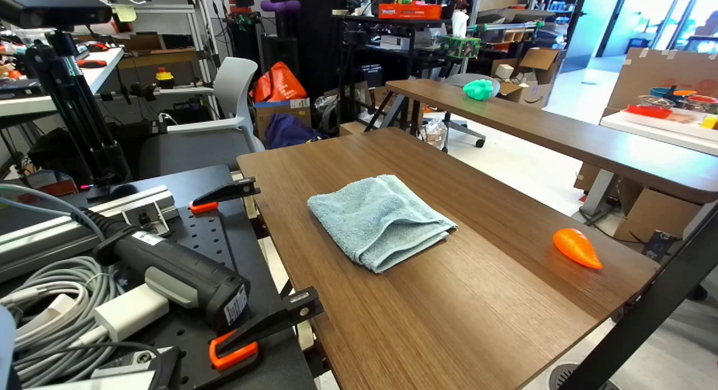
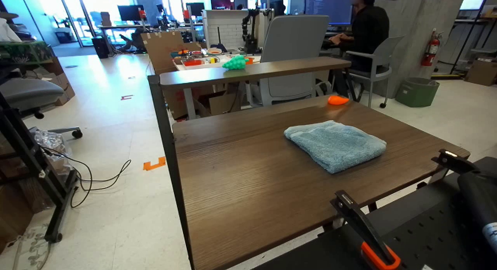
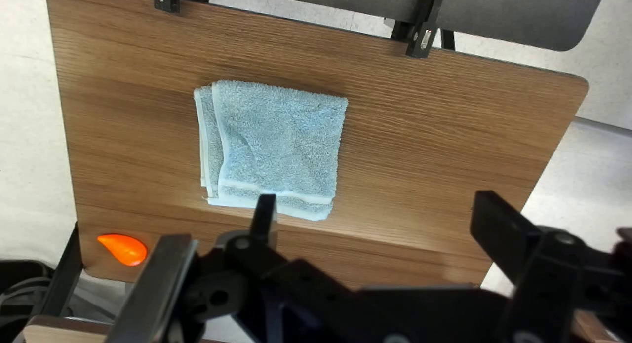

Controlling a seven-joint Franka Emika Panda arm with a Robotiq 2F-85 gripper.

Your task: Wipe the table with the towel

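The towel lies folded on the surface, inside its edges; the fingers are wide apart, holding nothing. This looks like the approach; next they should lower to the surface and pinch the towel.

Table cropped below, both exterior views; seated person: face blurred.

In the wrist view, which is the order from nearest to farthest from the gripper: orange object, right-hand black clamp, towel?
1. Towel, mostly left of centre
2. Right-hand black clamp, at the top
3. Orange object, lower left
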